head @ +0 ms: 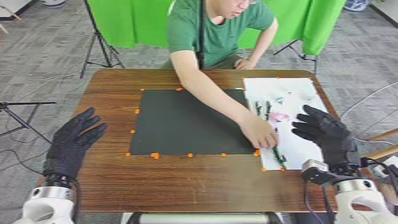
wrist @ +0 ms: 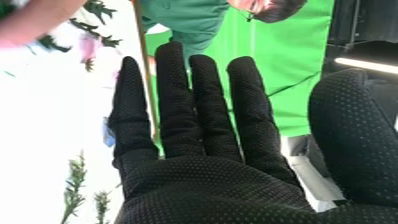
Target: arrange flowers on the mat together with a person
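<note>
My left hand [head: 73, 142] is open over the table's left edge, left of the dark mat [head: 182, 122]. At the right, my right hand [head: 327, 134] stands open above the white sheet's right side; in the right wrist view my right hand [wrist: 209, 185] has straight fingers and holds nothing. A person's hand [head: 258, 132] reaches down onto the sheet's left edge, beside a green stem [head: 279, 156]. A pink flower [head: 279, 117] and dark green sprigs [head: 263, 108] lie on the white sheet. Green sprigs [wrist: 75, 187] also show in the right wrist view.
The white sheet [head: 298, 150] lies right of the mat on the brown table [head: 195, 185]. Orange pieces [head: 155, 155] line the mat's edges. The person's arm [head: 209, 90] crosses over the mat from the far side.
</note>
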You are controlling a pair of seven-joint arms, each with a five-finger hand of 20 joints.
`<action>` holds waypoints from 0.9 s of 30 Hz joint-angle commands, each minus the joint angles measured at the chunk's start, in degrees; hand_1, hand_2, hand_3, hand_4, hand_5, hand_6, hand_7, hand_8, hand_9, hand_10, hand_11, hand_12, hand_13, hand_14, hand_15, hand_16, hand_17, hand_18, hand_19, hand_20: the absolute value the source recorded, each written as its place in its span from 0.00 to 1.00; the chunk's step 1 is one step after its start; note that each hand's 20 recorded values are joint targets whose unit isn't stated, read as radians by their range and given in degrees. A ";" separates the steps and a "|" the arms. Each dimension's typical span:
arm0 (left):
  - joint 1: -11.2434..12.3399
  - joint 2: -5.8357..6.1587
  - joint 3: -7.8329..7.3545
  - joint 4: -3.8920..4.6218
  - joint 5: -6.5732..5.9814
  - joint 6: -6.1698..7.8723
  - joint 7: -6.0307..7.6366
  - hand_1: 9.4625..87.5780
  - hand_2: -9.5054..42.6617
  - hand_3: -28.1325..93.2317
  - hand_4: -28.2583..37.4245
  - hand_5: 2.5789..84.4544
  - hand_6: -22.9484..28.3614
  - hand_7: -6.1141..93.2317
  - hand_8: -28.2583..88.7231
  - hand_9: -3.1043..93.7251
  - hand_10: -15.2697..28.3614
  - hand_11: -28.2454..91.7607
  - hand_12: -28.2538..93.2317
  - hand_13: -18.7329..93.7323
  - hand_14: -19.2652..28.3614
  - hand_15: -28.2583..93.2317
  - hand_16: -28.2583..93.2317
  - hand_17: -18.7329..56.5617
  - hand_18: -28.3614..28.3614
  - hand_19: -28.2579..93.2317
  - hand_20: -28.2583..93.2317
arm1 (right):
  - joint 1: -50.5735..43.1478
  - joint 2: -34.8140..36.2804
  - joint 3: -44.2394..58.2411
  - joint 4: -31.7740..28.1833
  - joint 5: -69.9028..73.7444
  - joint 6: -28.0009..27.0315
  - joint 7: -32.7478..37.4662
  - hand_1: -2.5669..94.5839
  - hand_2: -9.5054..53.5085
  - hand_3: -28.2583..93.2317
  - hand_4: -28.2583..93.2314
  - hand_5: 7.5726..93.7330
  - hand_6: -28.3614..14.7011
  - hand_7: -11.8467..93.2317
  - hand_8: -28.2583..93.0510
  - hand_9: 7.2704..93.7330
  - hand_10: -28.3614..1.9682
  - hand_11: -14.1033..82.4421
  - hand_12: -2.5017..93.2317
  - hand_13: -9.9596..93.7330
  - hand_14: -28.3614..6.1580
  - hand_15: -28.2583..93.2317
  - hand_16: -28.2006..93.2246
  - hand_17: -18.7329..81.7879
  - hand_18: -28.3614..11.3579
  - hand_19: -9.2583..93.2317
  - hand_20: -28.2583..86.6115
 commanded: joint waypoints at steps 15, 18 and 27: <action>0.60 -0.70 0.08 0.46 -0.24 -0.53 -0.73 0.25 0.25 0.81 0.05 0.45 0.52 0.23 0.17 0.38 0.66 0.46 0.34 0.45 0.77 0.49 0.22 0.22 0.90 0.65 0.27 | -2.72 -2.10 2.87 -0.76 -0.21 -3.15 -0.86 0.20 0.31 0.97 0.02 0.42 0.59 0.31 0.13 0.43 0.44 0.31 0.24 0.49 0.43 0.48 0.41 0.33 0.16 0.58 0.46; 0.46 -0.78 0.08 0.54 -0.07 -0.69 -0.93 0.25 0.25 0.81 0.05 0.46 0.52 0.23 0.17 0.38 0.66 0.46 0.34 0.45 0.77 0.49 0.22 0.22 0.90 0.65 0.27 | -2.81 -2.17 2.94 -0.79 -0.15 -3.03 -1.00 0.20 0.31 0.97 0.02 0.42 0.59 0.31 0.13 0.43 0.44 0.31 0.24 0.49 0.43 0.48 0.41 0.33 0.16 0.58 0.46; 0.43 -0.87 0.19 0.52 0.02 -0.50 -0.94 0.25 0.25 0.81 0.05 0.45 0.52 0.23 0.17 0.38 0.66 0.46 0.34 0.45 0.77 0.49 0.22 0.22 0.90 0.65 0.27 | -3.27 -2.77 3.75 -0.77 -0.24 -3.97 -0.91 0.20 0.31 0.97 0.02 0.42 0.59 0.31 0.13 0.43 0.44 0.31 0.24 0.49 0.43 0.48 0.41 0.33 0.16 0.58 0.46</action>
